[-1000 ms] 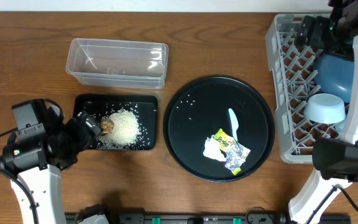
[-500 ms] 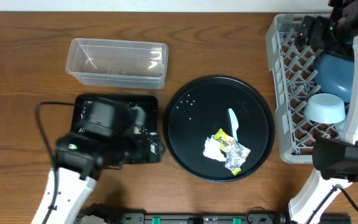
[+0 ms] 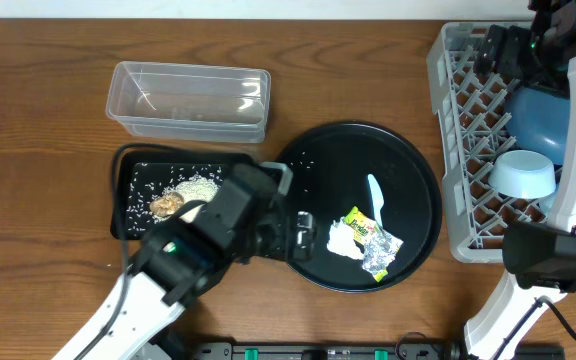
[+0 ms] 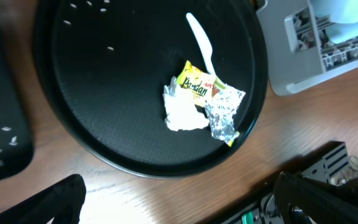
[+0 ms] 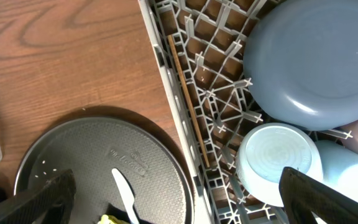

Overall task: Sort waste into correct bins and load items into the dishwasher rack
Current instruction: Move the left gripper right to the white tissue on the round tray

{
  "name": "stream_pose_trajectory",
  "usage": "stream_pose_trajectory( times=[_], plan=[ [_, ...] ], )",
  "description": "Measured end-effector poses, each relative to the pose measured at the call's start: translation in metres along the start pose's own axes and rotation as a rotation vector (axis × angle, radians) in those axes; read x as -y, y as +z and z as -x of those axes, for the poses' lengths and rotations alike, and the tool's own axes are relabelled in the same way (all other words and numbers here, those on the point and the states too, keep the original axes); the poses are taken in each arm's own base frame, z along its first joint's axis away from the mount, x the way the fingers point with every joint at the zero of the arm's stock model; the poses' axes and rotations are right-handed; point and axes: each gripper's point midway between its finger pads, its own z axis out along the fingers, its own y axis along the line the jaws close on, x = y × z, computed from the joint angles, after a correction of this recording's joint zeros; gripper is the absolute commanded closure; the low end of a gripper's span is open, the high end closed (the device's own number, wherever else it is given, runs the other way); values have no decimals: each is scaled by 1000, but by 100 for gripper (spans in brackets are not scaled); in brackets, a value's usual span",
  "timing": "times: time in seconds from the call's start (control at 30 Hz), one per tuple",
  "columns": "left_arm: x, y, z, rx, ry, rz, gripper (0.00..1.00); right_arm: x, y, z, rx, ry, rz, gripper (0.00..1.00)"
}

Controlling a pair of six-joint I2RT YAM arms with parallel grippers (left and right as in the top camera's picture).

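The yellow-green wrapper carries brown script that seems to read "Pandan"; its smaller print is too fine to read. It lies on the round black tray, touching crumpled silver foil and soft white tissue. The slim white knife lies just beside them. An embossed mark on this tray's pebbled floor is illegible.

Left of the round tray, a shallow black rectangular tray holds loose white rice and a brown lump. A clear round-cornered tub stands up-left of the round tray.

Right of it, the grey lattice rack holds a smooth dark-blue plate, a pale-blue bowl and a thin wooden stick.

The left gripper hangs over the round tray's near rim, fingers spread wide and empty. The right gripper, equally spread, holds nothing above the rack.
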Motion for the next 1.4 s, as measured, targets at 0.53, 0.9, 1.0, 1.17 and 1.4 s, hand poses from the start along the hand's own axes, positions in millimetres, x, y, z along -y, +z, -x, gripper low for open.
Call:
stream_pose_trajectory(
  times=[0.53, 0.9, 1.0, 1.17, 1.4],
  plan=[
    [-16, 137, -11, -308, -20, 161, 2, 0, 0, 0, 0, 0, 0, 1],
    [-8, 190, -59, -431, 45, 194, 8, 0, 0, 0, 0, 0, 0, 1],
    [-4, 191, -61, -425, 54, 197, 14, 0, 0, 0, 0, 0, 0, 1],
    [-9, 191, -58, -403, 69, 229, 37, 0, 0, 0, 0, 0, 0, 1],
    [-13, 192, -55, -385, 67, 254, 65, 0, 0, 0, 0, 0, 0, 1]
  ],
)
